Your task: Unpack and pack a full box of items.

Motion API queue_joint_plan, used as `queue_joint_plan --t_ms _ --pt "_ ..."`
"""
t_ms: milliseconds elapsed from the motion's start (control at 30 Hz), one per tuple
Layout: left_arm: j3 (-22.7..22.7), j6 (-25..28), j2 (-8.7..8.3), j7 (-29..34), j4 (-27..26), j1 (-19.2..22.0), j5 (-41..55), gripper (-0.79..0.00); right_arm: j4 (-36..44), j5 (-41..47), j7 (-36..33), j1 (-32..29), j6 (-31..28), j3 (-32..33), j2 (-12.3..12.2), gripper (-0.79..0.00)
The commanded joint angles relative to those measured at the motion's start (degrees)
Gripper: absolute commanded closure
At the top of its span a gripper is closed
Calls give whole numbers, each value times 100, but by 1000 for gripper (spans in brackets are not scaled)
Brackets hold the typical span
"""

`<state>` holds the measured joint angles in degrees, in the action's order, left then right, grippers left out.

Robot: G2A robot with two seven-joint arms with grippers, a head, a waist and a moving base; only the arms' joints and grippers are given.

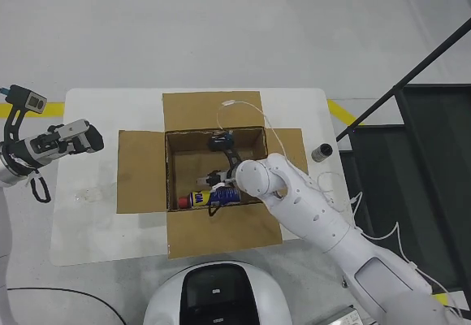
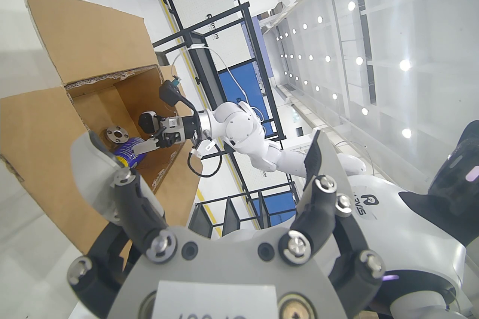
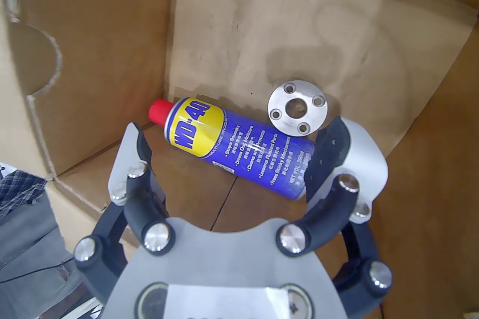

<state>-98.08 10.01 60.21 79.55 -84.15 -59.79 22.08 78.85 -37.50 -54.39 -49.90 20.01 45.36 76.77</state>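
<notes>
Right wrist view: right gripper (image 3: 234, 126) spread wide, empty, over the spray can (image 3: 232, 148), whose base hid behind one pad. Its blue-and-yellow label faced up, beside a metal flange (image 3: 297, 108), at the box's (image 3: 93, 17) seven o'clock corner. Left gripper (image 2: 204, 144), wide and empty, hung at the table's (image 1: 89, 231) nine o'clock.

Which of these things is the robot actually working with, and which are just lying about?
Job: cardboard box; spray can and metal flange inside it; right gripper, open above the can.
Lying about: small dark cylinder at the table edge (perhaps unpacked); black rack beside the table.
</notes>
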Motion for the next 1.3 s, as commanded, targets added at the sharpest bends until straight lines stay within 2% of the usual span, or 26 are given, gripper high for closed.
queue_joint_plan --t_ms 0,367,700,933,1000,1067,1167,1200,1267 --pt "0 0 0 0 0 0 0 -785 -224 35 84 95 -2 -97 57 -785" --pt "0 0 0 0 0 0 0 -785 -1262 66 515 368 36 -372 294 -785" --pt "0 0 0 0 0 0 0 -785 -1731 -98 557 566 116 -552 452 -770" --pt "0 0 0 0 0 0 0 -785 -1899 -316 451 671 201 -701 551 -560" --pt "0 0 0 0 0 0 0 -785 -1931 -335 440 681 212 -720 577 -391" --pt "0 0 0 0 0 0 0 -785 -1969 -406 425 692 247 -749 599 -299" --pt "0 0 0 0 0 0 0 -785 -1986 -493 393 696 302 -775 627 -40" --pt "0 0 0 0 0 0 0 -785 -1983 -510 394 694 318 -769 633 0" --pt "0 0 0 0 0 0 0 -785 -1952 -577 437 684 359 -753 639 0"
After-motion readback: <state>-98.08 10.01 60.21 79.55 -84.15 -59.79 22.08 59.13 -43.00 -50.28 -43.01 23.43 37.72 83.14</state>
